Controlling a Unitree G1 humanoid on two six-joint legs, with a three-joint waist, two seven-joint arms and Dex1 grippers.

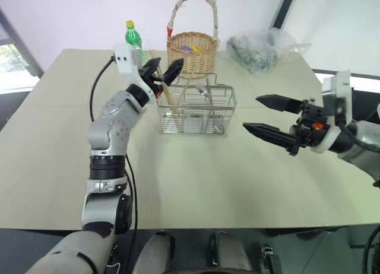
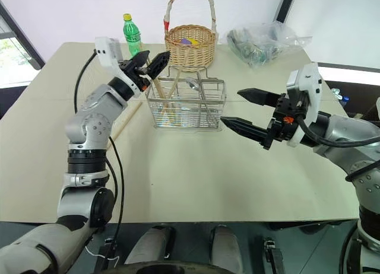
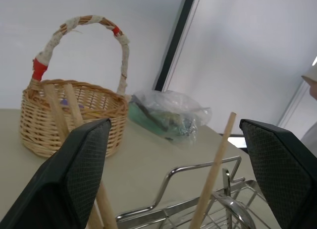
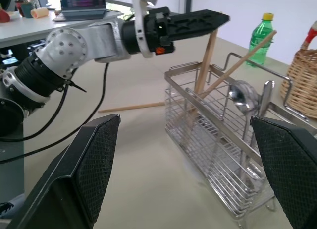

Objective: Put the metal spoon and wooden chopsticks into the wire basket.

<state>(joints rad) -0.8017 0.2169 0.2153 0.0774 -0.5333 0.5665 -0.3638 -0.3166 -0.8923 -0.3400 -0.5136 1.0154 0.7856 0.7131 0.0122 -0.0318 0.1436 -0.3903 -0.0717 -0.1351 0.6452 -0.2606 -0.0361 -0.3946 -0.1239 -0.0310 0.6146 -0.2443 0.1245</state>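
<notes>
The wire basket (image 1: 209, 121) stands mid-table. The metal spoon (image 4: 242, 96) sits upright in it, bowl up. Wooden chopsticks (image 4: 205, 61) lean inside its left end, and one more chopstick (image 2: 126, 121) lies on the table to the basket's left. My left gripper (image 1: 169, 63) hovers open just above that left end, its fingers apart on either side of a chopstick top (image 3: 216, 162) and holding nothing. My right gripper (image 1: 250, 112) is open and empty, hanging over the table to the right of the basket and pointing at it.
A round wicker basket (image 1: 191, 51) with a tall hoop handle stands behind the wire basket. A green bottle (image 1: 133, 37) is at the back left and a clear plastic bag (image 1: 261, 48) at the back right. The table (image 1: 208, 179) runs wide in front.
</notes>
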